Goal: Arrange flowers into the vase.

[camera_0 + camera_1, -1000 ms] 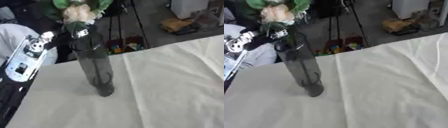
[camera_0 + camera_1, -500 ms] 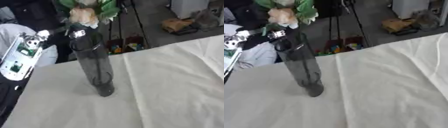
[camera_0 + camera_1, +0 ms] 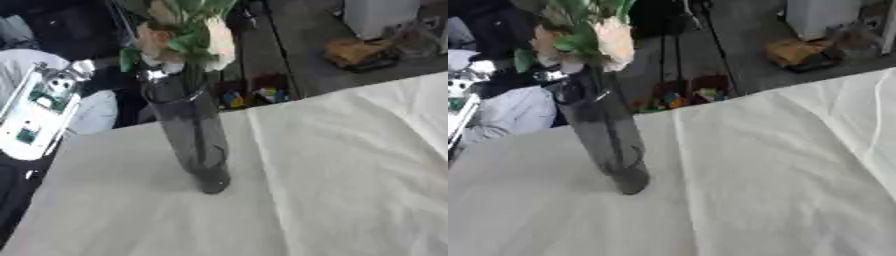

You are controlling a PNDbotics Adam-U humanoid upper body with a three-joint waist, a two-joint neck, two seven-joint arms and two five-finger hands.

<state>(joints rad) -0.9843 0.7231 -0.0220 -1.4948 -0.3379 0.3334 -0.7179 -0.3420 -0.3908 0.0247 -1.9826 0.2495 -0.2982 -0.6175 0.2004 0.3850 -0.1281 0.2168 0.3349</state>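
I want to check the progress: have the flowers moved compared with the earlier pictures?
Yes. Measured against the vase, which kept its place on the white cloth, the flowers have shifted slightly right, staying above the vase mouth.

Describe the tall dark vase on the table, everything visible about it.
The tall dark smoky cylinder vase looks like tinted glass, narrow and see-through. It stands on the white tablecloth near the table's far left edge, appearing to lean in this view. Pale cream flowers with green leaves rise from its open mouth, stems faintly showing inside.
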